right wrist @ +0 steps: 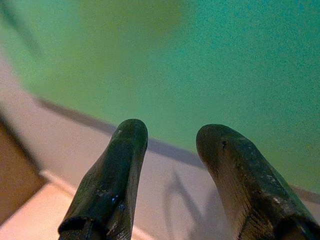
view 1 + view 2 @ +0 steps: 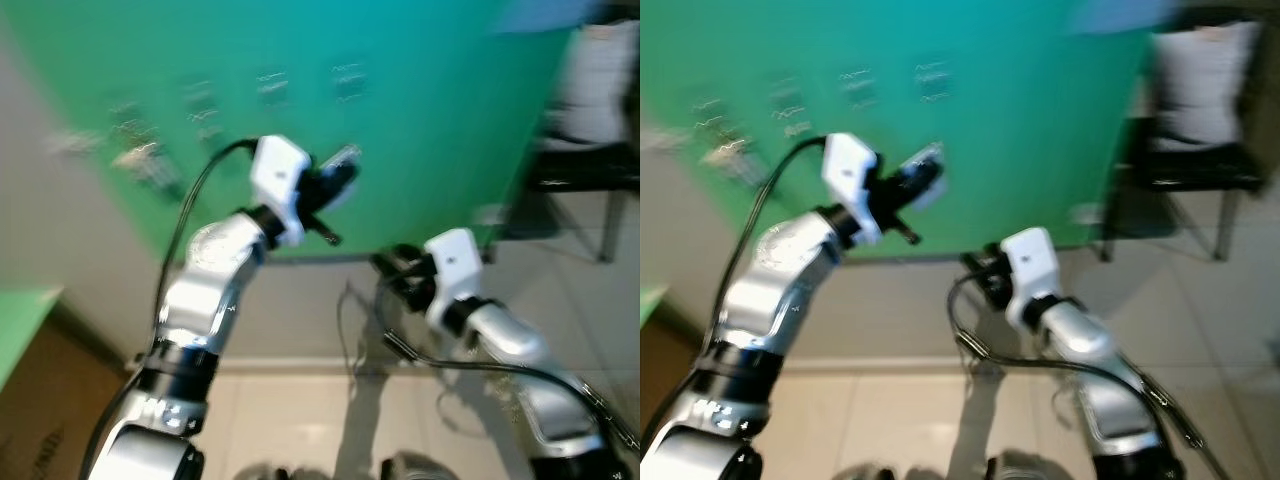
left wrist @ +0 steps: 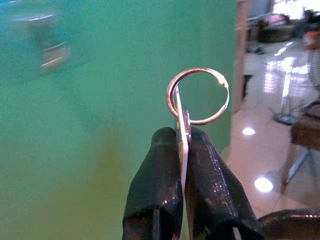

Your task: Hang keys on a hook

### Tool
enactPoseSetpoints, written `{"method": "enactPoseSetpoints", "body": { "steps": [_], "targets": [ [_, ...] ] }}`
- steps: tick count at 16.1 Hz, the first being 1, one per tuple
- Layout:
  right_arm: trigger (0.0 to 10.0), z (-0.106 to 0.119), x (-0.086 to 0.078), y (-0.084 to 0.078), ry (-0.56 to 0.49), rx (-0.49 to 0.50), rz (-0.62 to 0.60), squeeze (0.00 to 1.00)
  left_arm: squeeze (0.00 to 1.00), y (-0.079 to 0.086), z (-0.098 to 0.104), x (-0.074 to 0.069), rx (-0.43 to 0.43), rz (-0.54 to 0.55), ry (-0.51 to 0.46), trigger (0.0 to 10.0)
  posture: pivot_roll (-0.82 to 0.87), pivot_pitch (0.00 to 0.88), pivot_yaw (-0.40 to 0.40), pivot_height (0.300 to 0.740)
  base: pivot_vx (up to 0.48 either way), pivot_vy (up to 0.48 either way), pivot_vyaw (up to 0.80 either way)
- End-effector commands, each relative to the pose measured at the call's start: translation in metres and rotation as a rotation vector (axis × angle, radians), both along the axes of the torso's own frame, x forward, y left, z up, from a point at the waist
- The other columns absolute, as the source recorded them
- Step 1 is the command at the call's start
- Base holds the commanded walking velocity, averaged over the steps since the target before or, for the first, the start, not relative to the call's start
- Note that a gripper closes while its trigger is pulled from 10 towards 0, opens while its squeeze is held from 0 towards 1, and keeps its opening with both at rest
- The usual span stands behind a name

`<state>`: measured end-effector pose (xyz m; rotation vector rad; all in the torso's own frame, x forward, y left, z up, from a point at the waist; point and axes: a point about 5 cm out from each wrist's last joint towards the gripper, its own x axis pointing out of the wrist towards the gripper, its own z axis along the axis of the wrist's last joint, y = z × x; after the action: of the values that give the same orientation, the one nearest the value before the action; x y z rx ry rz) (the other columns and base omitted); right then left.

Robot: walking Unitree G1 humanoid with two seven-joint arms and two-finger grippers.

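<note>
I have the key pinched flat between the two black fingers of the left gripper, jaws closed tight on its blade, with the silver key ring standing clear above the fingertips, near the centre of the left wrist view. In the left eye view that gripper sits just above centre frame, the left arm bent up from the lower left and the wrist cocked so the fingers aim at the green wall. The key's pale blur shows at the fingertips, short of the wall.

A row of small metal hooks runs across the upper left of the wall, blurred; some toward the far left seem to carry dangling things, but I cannot tell what. The gripper is below and to the right of that row, apart from it.

The right gripper is held lower, right of centre in the eye views, its jaws parted with nothing between them, pointed at the grey band under the green.

Below that band lies a pale tiled floor. At the upper right a dark chair with a white cushion stands on glossy tiles. A brown box edge fills the lower left corner.
</note>
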<state>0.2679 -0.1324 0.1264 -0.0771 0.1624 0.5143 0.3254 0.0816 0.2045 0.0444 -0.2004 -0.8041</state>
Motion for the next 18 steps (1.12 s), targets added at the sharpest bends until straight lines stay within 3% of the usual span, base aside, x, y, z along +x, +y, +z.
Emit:
{"method": "enactPoseSetpoints", "body": {
  "steps": [1,6,13,16,18],
  "targets": [
    [10.0,0.001,0.000,0.010,-0.010,0.013,0.039,0.00,0.00,0.012,0.002,0.004,0.012,0.045,-0.011,0.0,-0.27,0.044,0.119,0.720,0.000,0.000,0.00],
    [10.0,-0.001,-0.002,0.012,-0.006,0.005,0.055,0.00,0.00,0.023,0.017,0.010,0.013,0.096,-0.055,0.0,-0.26,0.045,0.121,0.720,0.000,0.000,0.00],
    [10.0,-0.003,-0.005,0.016,0.003,-0.009,0.083,0.00,0.00,0.028,0.037,0.005,0.012,0.109,-0.105,0.0,-0.26,0.058,0.125,0.720,0.000,0.000,0.00],
    [10.0,-0.005,-0.006,0.018,0.014,-0.008,0.105,0.00,0.00,0.046,0.035,0.015,0.047,0.216,-0.100,0.0,-0.25,0.063,0.119,0.720,0.000,0.000,0.00],
    [10.0,-0.004,-0.006,0.018,0.015,-0.006,0.110,0.00,0.00,0.048,0.033,0.021,0.060,0.240,-0.097,0.0,-0.25,0.064,0.117,0.720,0.000,0.000,0.00]
  ]
}}
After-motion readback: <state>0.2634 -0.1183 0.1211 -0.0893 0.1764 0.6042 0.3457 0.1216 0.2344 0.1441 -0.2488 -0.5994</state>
